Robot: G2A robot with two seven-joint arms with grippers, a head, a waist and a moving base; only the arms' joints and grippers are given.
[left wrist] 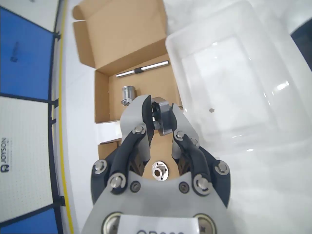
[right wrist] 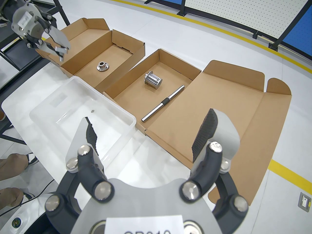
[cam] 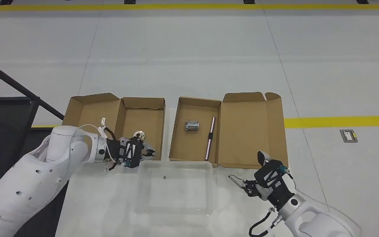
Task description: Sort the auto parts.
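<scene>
- Your left gripper point(left wrist: 159, 110) is pinching a small grey metal part point(left wrist: 165, 122), with the pads pressed against two of its sides. It hangs over the near end of the left cardboard box point(cam: 151, 118), just beyond the clear plastic tray point(cam: 177, 198). I judge the height is there so the part clears the box wall before you let go.
- Below that gripper a flanged hub point(left wrist: 159, 170) sits on the box floor, flange down and bore up. The held part looks bound for the same box, so aim for bare cardboard beside the hub rather than on top of it.
- The right cardboard box point(cam: 195, 148) holds a toothed pulley point(cam: 190, 125) and a long steel rod point(cam: 209, 137), lying apart from each other. The rod lies along the wall next to the open flap point(cam: 249, 130), probably because only that direction fits its length.
- The clear tray holds a small dark speck point(left wrist: 211, 110), and I cannot tell what it is. If the tray is the source bin, the sorting looks close to done.
- Your right gripper point(right wrist: 148, 132) is spread wide with nothing between its fingers. It sits near the tray's corner, in front of the flap, and seems parked there to stay out of the left arm's way.
</scene>
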